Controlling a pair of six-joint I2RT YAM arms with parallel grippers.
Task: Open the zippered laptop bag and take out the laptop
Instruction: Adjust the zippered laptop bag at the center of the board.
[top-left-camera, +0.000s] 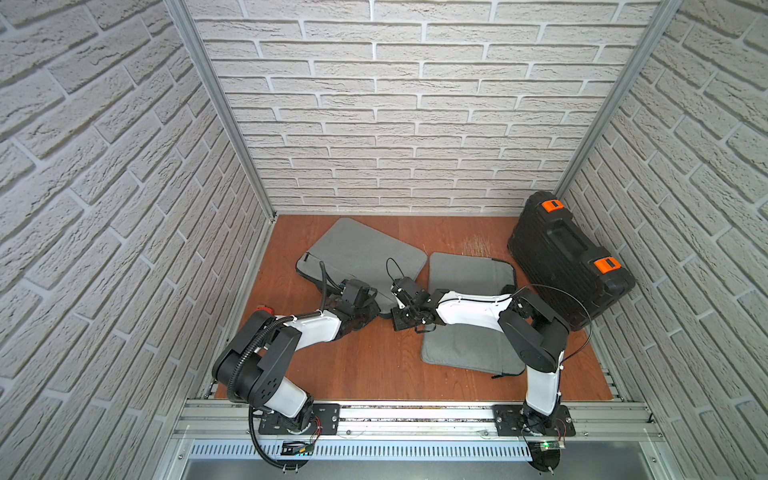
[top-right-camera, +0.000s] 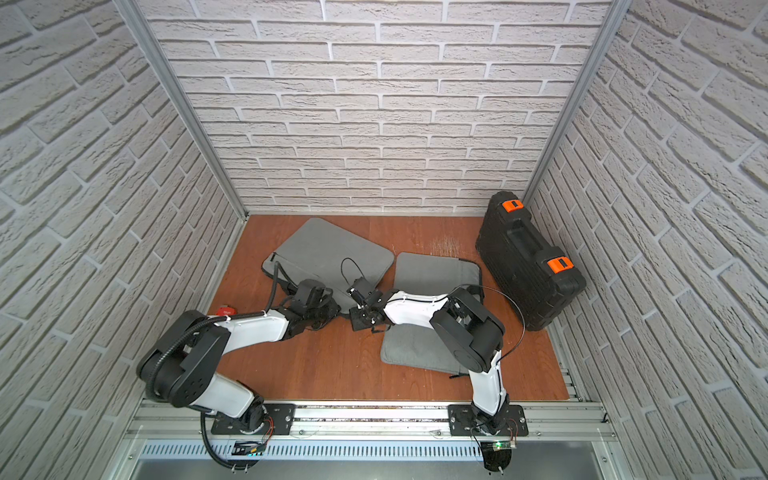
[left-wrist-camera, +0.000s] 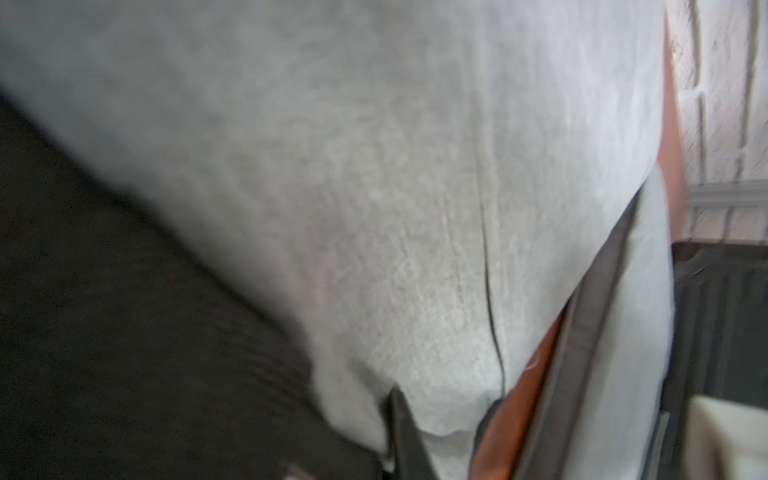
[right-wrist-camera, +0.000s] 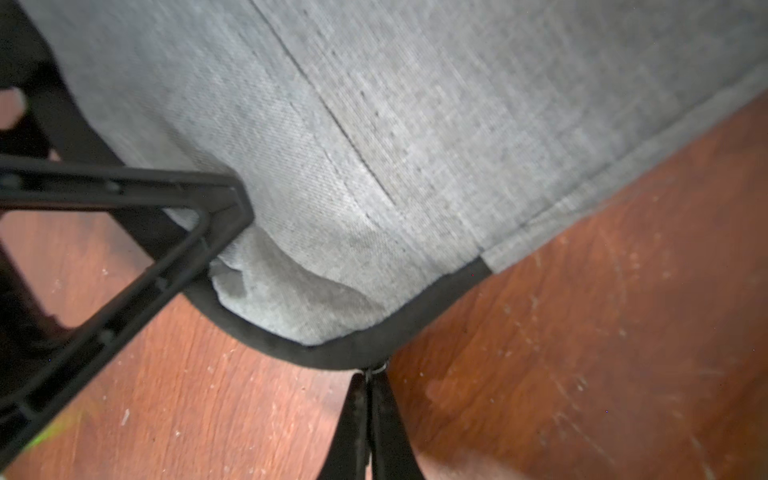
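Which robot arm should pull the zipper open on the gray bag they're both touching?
The right one. The right fingers are shut on the zipper pull at the gray bag's corner, so it can probably just drag it along. The left fingers pinch that corner, holding the bag steady.

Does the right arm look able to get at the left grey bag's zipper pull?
Probably yes: the right gripper is shut at a corner of the left grey bag, seemingly on its zipper pull.

Left hand (top-left-camera: 368, 311) and right hand (right-wrist-camera: 369, 397) both closed, tips close together.
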